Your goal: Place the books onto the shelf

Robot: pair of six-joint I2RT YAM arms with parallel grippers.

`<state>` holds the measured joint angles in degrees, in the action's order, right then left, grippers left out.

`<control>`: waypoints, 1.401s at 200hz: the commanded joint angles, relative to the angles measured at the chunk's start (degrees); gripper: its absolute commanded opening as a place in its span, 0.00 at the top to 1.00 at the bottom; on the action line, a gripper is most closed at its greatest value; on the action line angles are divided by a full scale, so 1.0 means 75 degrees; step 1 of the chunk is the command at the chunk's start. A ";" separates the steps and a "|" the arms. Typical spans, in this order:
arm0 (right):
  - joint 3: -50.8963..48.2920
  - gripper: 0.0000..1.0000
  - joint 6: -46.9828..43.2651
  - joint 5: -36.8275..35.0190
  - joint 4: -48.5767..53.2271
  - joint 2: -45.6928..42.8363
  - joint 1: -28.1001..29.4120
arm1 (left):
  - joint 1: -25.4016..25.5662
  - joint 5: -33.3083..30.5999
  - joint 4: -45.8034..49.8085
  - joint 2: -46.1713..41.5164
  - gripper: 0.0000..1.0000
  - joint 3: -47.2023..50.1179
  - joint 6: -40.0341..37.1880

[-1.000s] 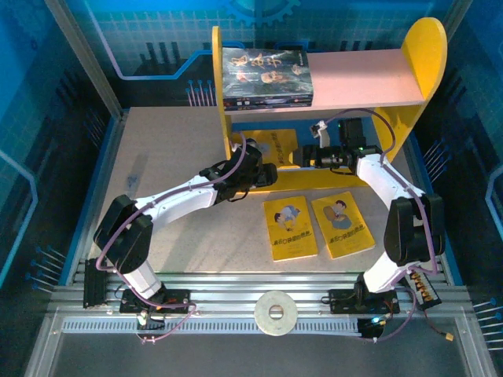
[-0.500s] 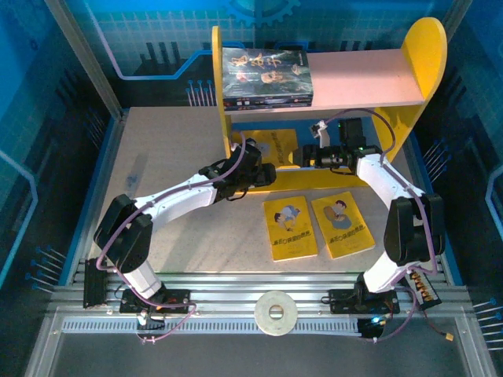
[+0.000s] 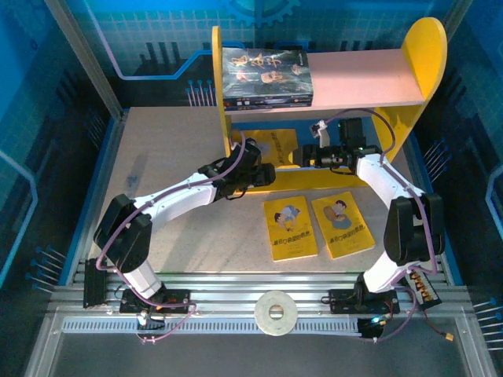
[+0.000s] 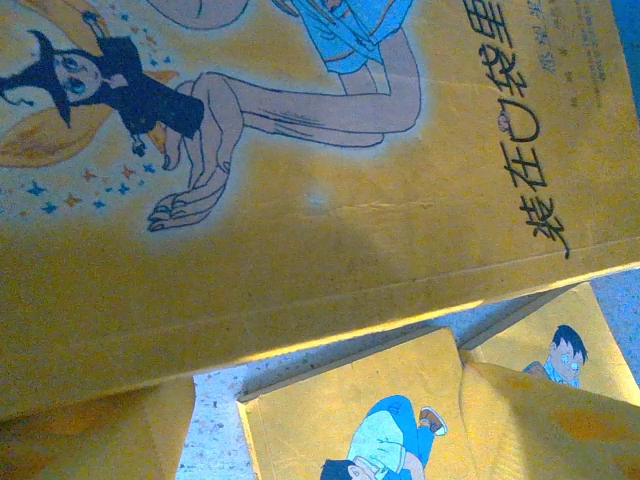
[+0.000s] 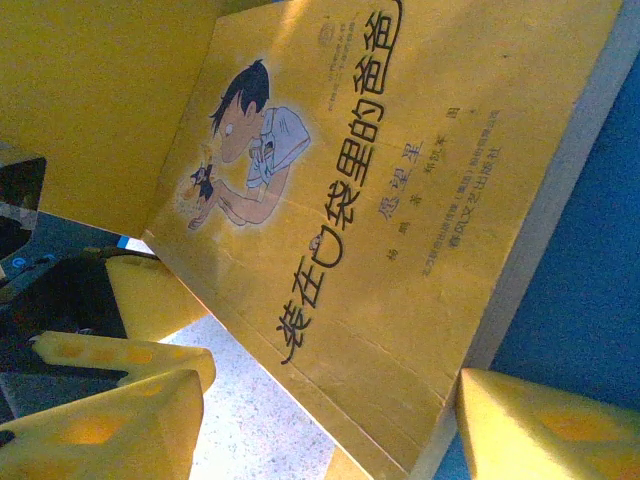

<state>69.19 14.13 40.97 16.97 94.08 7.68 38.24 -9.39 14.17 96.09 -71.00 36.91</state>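
one shelf (image 3: 425, 47) stands at the far side of the table (image 3: 173, 157), with two yellow side panels, a pink upper board (image 3: 361, 78) and a yellow lower board (image 3: 250, 128). i count three thin yellow books. one, the tilted book (image 3: 280, 144), sits in the lower tier right in front of both grippers. the other two lie flat side by side on the table, the left table book (image 3: 289, 228) and the right table book (image 3: 340, 225), behind the grippers and between the two forearms. a stack of dark books (image 3: 267, 75) rests on the left end of the pink board, up above the left gripper; the spines are too small for me to count.

two grippers, both reaching into the lower tier. the left gripper (image 4: 320, 400) has its fingers (image 4: 90, 435) spread wide, the tilted book's cover just beyond them; whether they touch it i cannot tell. the right gripper (image 5: 335, 395) is spread too, fingers (image 5: 545, 425) well apart, a corner of the same book dipping into the gap, which is far wider than the book is thick.

the pink board hangs over both grippers. the shelf's yellow front strip (image 3: 314, 181) runs between the tilted book and the two on the table. one white ring (image 3: 275, 312) lies between the arm bases, well behind both grippers.
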 commanded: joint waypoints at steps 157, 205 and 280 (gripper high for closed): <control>-0.0137 0.32 0.0002 0.0364 -0.0119 0.0110 0.0113 | -0.0098 0.0410 -0.0320 -0.0637 0.28 0.0129 -0.0138; -0.0130 0.25 -0.0003 0.0140 -0.0015 -0.0027 0.0014 | -0.0096 0.0335 -0.0284 -0.0607 0.28 0.0086 -0.0183; -0.0312 0.24 -0.0090 -0.0066 0.0172 -0.0321 -0.0198 | -0.0095 0.0279 -0.0238 -0.0590 0.28 -0.0001 -0.0256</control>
<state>68.38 14.11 41.32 16.27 93.30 7.42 37.76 -5.72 12.99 93.67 -70.91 35.81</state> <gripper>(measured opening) 0.760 0.717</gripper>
